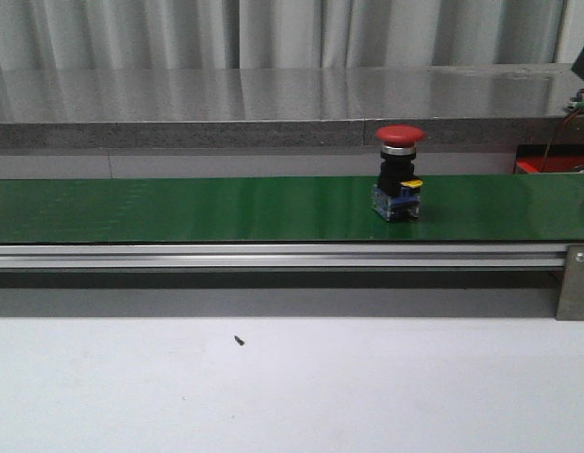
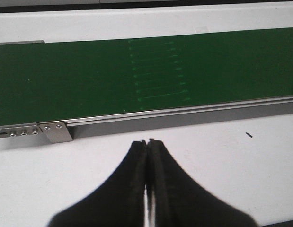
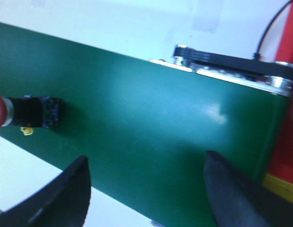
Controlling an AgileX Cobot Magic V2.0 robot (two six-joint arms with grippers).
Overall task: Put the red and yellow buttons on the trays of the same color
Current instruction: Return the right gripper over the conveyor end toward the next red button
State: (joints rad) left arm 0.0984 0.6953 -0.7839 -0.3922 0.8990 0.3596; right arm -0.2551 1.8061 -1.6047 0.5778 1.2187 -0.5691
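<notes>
A red mushroom-head button with a black body and a blue base stands upright on the green conveyor belt, right of centre. The right wrist view catches it at the frame edge as the red button. My right gripper hangs open over the belt near its end, with nothing between its fingers, well apart from the button. My left gripper is shut and empty over the white table, just in front of the belt's metal rail. No yellow button is in view, but a red tray and the edge of a yellow tray are.
The belt's aluminium frame runs across the table, with a bracket at its right end. A grey ledge lies behind the belt. A red tray sits at the far right. The white table lies in front.
</notes>
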